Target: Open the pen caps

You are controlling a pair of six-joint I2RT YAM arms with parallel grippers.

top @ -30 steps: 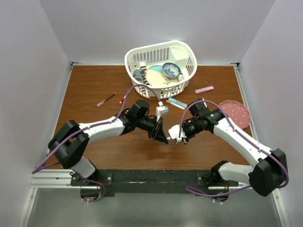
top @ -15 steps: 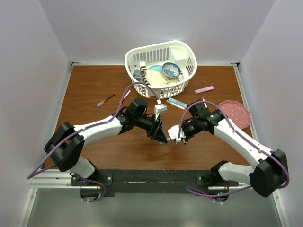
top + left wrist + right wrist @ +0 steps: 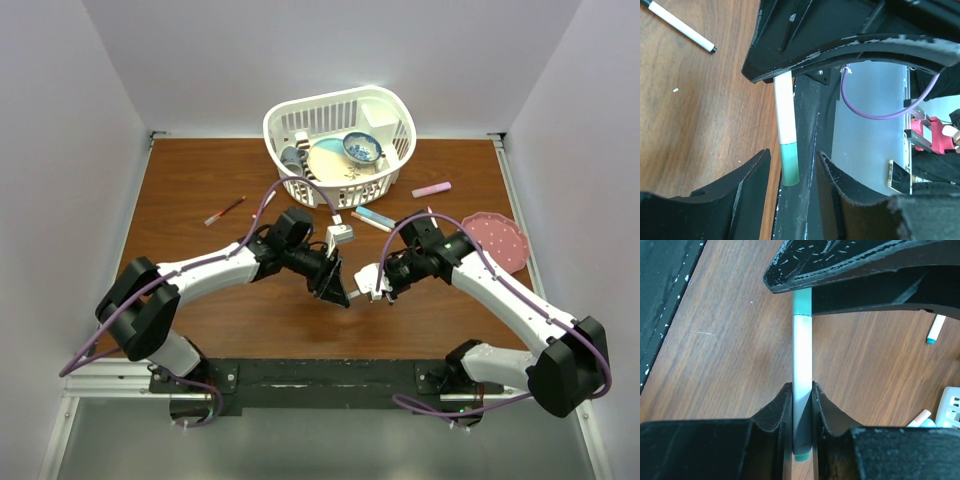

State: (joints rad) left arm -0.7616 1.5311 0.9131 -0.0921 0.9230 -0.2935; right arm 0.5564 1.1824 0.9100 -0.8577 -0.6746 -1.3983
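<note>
A: Right pincer (image 3: 802,390)?
B: Clamped on the white marker barrel (image 3: 802,350), one finger pressed to each side. A teal butt end pokes out behind the fingers.
A: Left pincer (image 3: 790,161)?
B: Apart. The teal cap (image 3: 790,167) lies between its fingers with a gap on either side; no contact seen.
A: Cap position?
B: On the barrel's end, flush with the white. It is held over the tabletop (image 3: 200,180) near the middle of the near edge, where the two pincers meet.
A: Surroundings?
B: White basket (image 3: 340,96) at the far edge, dishes inside. Pink plate (image 3: 495,240) by the right edge. One loose pen (image 3: 224,211) lying flat toward the left edge.
</note>
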